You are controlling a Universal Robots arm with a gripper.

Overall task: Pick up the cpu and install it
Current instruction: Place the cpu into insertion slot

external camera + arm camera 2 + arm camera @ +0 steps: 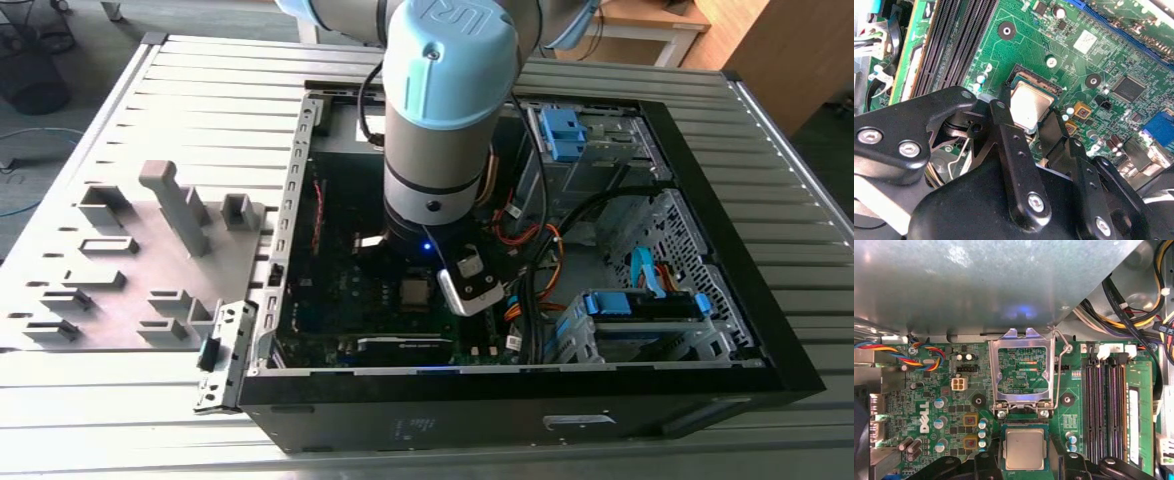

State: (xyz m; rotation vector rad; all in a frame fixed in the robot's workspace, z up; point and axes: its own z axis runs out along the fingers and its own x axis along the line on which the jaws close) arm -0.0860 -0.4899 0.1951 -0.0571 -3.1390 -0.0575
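The cpu (1025, 447) is a small grey-silver square lying flat in the motherboard socket (1040, 80), just below the raised metal load plate (1024, 372). My gripper (1028, 119) straddles it, and the black fingers (1004, 125) sit close beside two opposite edges of the cpu (1029, 102). In the exterior view the arm (434, 130) reaches straight down into the open computer case (747, 330), and the cpu (416, 291) shows as a pale square under the wrist.
Memory slots (1106, 405) run beside the socket, with its thin wire lever (1059, 370) standing up. Bundled cables (534, 250) and blue drive bays (641, 310) fill the case's side at the exterior view's right. A grey tray (134, 260) with raised blocks lies outside the case.
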